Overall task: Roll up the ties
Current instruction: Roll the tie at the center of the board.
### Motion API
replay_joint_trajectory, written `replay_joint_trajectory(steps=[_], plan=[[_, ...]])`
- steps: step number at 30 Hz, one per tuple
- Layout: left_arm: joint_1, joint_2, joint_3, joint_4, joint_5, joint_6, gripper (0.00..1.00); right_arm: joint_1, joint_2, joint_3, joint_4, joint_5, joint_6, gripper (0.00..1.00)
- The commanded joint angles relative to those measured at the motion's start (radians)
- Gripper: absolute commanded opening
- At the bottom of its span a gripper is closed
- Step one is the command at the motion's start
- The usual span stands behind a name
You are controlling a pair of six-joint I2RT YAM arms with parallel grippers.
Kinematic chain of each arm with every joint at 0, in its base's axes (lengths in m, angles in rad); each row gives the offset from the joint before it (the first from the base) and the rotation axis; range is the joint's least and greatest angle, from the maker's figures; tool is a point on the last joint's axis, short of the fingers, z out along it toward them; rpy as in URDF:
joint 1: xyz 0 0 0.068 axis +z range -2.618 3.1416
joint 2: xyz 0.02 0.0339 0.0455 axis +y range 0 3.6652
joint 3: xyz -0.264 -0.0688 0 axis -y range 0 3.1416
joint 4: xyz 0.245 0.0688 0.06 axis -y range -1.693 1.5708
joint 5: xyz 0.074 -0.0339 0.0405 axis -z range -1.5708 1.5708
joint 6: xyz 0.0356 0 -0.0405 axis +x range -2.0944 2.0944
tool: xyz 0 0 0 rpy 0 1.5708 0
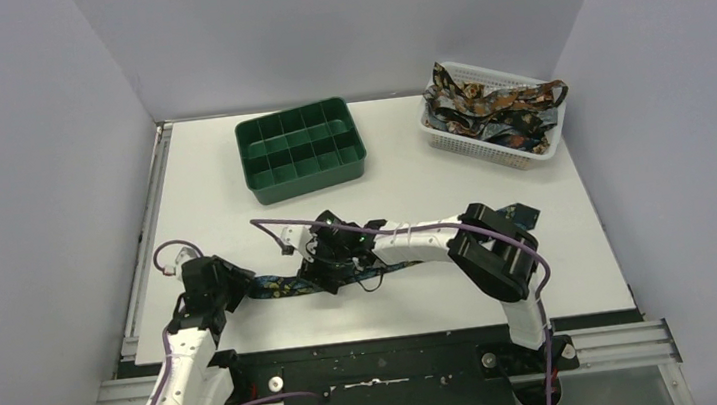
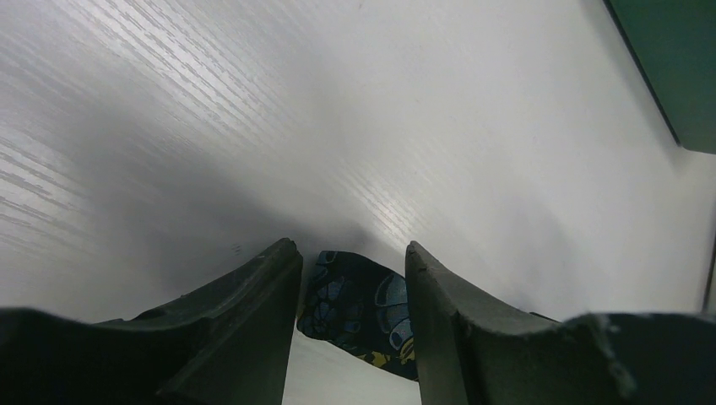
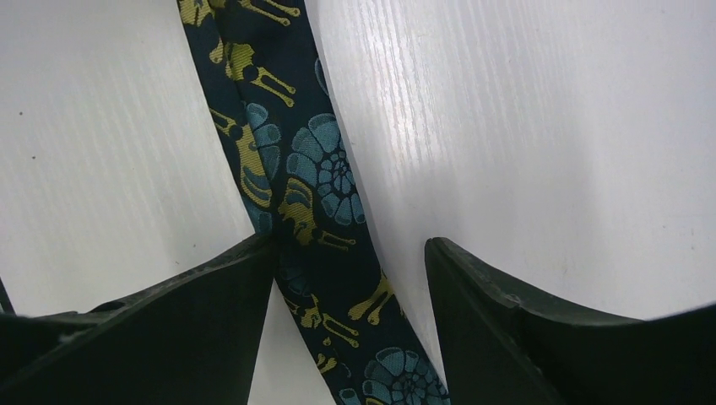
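One tie point(image 1: 278, 286), dark navy with blue and yellow figures, lies stretched along the near part of the white table point(image 1: 233, 196). My left gripper point(image 1: 232, 284) is at its left end. In the left wrist view the tie's rounded tip point(image 2: 359, 295) sits between the fingers of the left gripper point(image 2: 350, 253), whose jaws stand apart. My right gripper point(image 1: 333, 268) is over the tie's middle. In the right wrist view the tie point(image 3: 321, 177) runs flat on the table between the spread jaws of the right gripper point(image 3: 350, 245), close to one finger and apart from the other.
A white mesh basket point(image 1: 484, 144) at the back right holds several more tangled ties point(image 1: 490, 108). A green compartment tray point(image 1: 307, 180) stands at the back centre. Grey walls close in both sides, and the table's front edge runs just behind my arm bases.
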Motion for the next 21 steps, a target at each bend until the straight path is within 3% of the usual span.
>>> replay_joint_trajectory(steps=[1, 8, 15, 18, 21], plan=[[0.008, -0.002, 0.052, -0.01, -0.022, 0.016, 0.46, -0.019, -0.073, 0.013, 0.029, -0.074, 0.001, 0.68], [0.008, -0.011, 0.057, -0.024, -0.025, 0.017, 0.47, -0.023, -0.08, -0.03, 0.059, -0.107, -0.038, 0.77], [0.008, -0.03, 0.047, -0.038, -0.026, 0.013, 0.48, -0.01, -0.032, -0.059, 0.063, -0.061, -0.132, 0.79], [0.008, -0.038, 0.044, -0.038, -0.025, 0.009, 0.48, -0.011, -0.033, -0.068, 0.054, -0.052, -0.177, 0.75], [0.008, -0.041, 0.047, -0.04, -0.025, 0.009, 0.48, -0.016, -0.039, -0.085, 0.039, -0.055, -0.216, 0.65]])
